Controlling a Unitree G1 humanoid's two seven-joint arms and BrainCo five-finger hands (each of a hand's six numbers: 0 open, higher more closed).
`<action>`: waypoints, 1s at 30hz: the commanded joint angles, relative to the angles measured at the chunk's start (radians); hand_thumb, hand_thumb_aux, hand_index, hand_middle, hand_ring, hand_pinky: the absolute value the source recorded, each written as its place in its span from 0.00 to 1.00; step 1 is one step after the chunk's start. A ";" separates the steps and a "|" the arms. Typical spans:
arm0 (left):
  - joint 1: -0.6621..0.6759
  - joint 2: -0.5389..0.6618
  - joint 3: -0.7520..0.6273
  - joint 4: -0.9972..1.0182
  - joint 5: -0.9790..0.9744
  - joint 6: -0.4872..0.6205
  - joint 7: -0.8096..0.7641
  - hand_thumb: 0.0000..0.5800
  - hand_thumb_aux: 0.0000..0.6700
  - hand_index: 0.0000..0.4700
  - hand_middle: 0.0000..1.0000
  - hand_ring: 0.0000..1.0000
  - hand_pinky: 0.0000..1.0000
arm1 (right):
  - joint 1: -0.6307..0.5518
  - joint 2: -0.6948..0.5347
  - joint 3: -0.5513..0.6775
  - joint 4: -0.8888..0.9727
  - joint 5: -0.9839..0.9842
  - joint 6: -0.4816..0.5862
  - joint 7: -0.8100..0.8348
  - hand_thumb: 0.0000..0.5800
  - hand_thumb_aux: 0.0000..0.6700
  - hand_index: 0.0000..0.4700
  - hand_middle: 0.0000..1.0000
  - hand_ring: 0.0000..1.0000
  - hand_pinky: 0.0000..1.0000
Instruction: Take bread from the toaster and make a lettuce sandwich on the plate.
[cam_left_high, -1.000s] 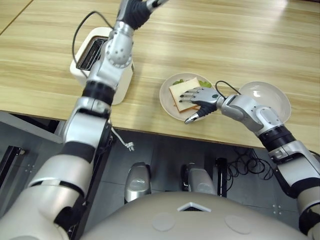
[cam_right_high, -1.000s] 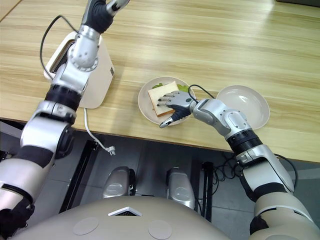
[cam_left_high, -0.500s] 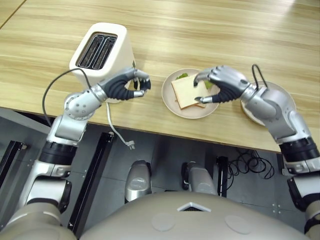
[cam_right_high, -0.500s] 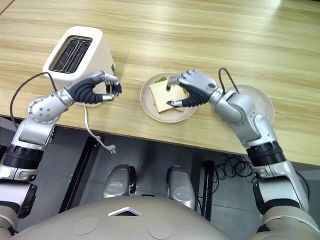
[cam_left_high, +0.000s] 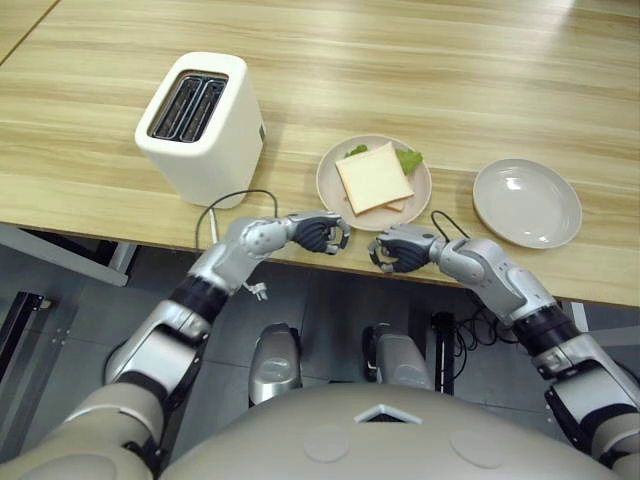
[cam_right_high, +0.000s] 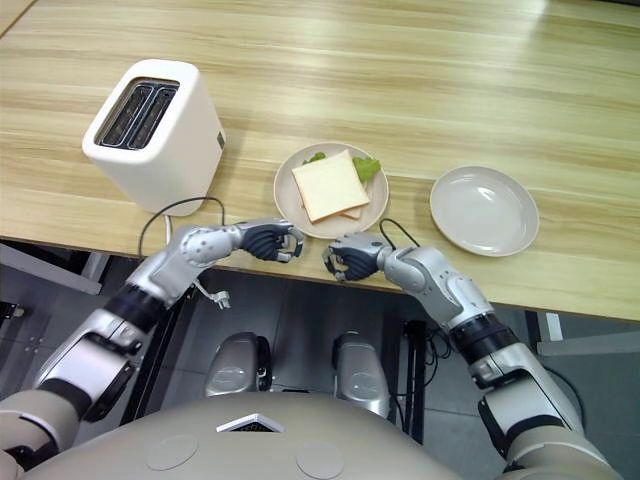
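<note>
Subject: the sandwich plate (cam_left_high: 325, 186) on the wooden table (cam_left_high: 420, 60), taken as the reference point.

Contents: a square slice of bread (cam_left_high: 373, 176) lies on top. The edge of a lower slice shows at its near right side. Lettuce (cam_left_high: 408, 158) sticks out from under the bread on the far side of the plate. The stack sits fully within the rim.

Toaster (cam_left_high: 200, 125): it stands upright to the left of the plate and apart from it, slots facing up. Its cord (cam_left_high: 232, 195) runs from its near side over the near edge of the table.

Shallow dish (cam_left_high: 527, 203): it lies to the right of the plate, with a gap between them.

Left hand (cam_left_high: 322, 233): it is on the near left of the plate, at the table's front edge. Its fingers are curled into a loose fist around nothing, and it is not touching the plate.

Right hand (cam_left_high: 398, 248): it is on the near side of the plate, slightly right of its centre, also at the front edge. It is likewise curled, empty and clear of the rim. The two hands face each other with a small space between them.
</note>
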 joint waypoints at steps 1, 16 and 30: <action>-0.089 -0.039 -0.017 0.190 0.060 -0.007 0.084 1.00 1.00 0.98 1.00 1.00 1.00 | -0.055 0.006 0.015 0.142 -0.091 0.064 -0.079 1.00 1.00 0.98 1.00 1.00 1.00; -0.523 -0.262 0.043 0.798 0.091 0.119 0.395 1.00 1.00 0.98 1.00 1.00 1.00 | -0.536 0.130 0.068 0.792 -0.148 0.018 -0.338 1.00 1.00 0.98 1.00 1.00 1.00; -0.582 -0.176 0.282 0.690 -0.078 -0.047 0.562 0.00 0.00 0.00 0.00 0.00 0.00 | -0.558 0.052 -0.012 0.700 -0.069 -0.032 -0.526 0.00 0.00 0.00 0.00 0.00 0.00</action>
